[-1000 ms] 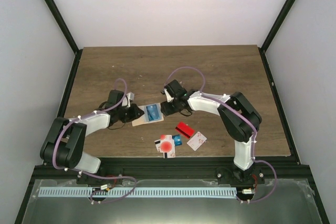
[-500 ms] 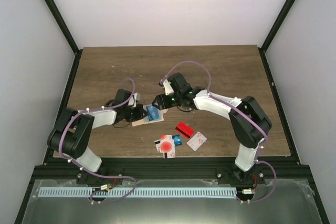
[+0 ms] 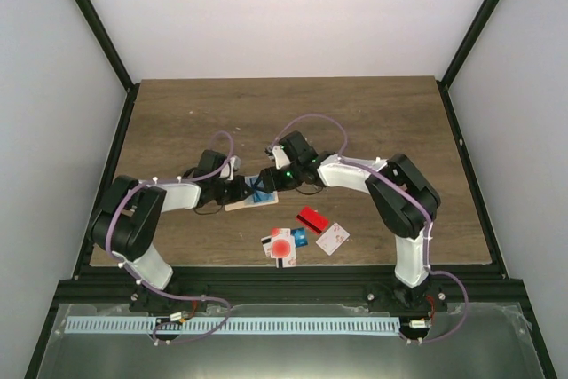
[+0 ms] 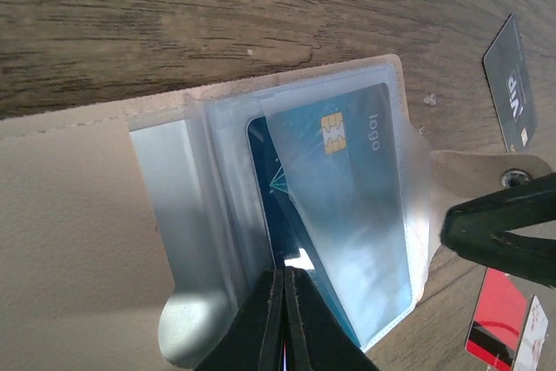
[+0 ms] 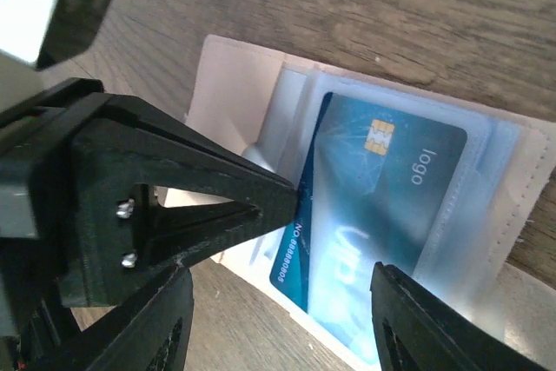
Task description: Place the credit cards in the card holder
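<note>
The beige card holder [image 3: 238, 205] lies open on the table, its clear sleeves up [image 4: 195, 180]. A blue credit card [image 4: 347, 215] sits partly inside a sleeve [image 5: 382, 206], one long edge sticking out. My left gripper [image 4: 285, 274] is shut, with its tips pressed against that free edge [image 3: 241, 191]. My right gripper [image 5: 278, 323] is open and empty just above the card's end [image 3: 276, 180]. A red card [image 3: 311, 217], a white card with a red dot [image 3: 281, 244] and a white card [image 3: 333, 238] lie loose nearer the front.
A dark grey card [image 4: 512, 84] lies on the wood beyond the holder's snap tab [image 4: 512, 176]. A small blue card [image 3: 300, 238] lies beside the red-dot card. Black frame posts run along the table's left and right sides.
My left gripper has moved right, up to the blue card's edge. My right gripper swung left over the holder, then came back a little to the card's right end.
</note>
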`<state>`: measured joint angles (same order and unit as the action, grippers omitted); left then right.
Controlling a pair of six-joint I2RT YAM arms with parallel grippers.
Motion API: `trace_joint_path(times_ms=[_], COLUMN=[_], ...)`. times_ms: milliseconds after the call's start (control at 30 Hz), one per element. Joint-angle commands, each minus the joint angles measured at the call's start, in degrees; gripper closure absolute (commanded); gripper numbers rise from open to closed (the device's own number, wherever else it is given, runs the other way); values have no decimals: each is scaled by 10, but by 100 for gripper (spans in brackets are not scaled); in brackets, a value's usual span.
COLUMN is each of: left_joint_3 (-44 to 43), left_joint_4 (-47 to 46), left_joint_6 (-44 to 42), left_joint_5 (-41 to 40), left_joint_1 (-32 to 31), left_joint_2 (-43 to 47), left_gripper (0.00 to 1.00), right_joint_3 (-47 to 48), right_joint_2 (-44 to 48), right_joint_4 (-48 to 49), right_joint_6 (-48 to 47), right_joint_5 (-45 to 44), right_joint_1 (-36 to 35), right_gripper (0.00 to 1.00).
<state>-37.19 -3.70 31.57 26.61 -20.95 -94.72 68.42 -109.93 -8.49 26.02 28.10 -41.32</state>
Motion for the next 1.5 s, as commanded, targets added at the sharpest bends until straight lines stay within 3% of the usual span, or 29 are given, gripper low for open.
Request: trace_joint_path(times_ms=[0,667,1267,1467], left_joint_3=[1,29,43,41], left_joint_4=[18,22,6,12], left_joint_6=[-11,-11,-6,-7], left_joint_5=[-31,-57,-43,-43], left_joint_1=[-3,-4,-5,-4], left_joint_2=[-18,-19,-19,-13], left_gripper=[96,96,96,96], right_joint_3=[1,-8,-57,-57], right_joint_2=[-16,-56,-46,-38], right_joint_4=[12,21,161,171], right_joint_6=[15,33,112,119], right_joint_5=[9,7,224,227], right_joint_1=[9,21,52,53], right_gripper=[42,41,43,45])
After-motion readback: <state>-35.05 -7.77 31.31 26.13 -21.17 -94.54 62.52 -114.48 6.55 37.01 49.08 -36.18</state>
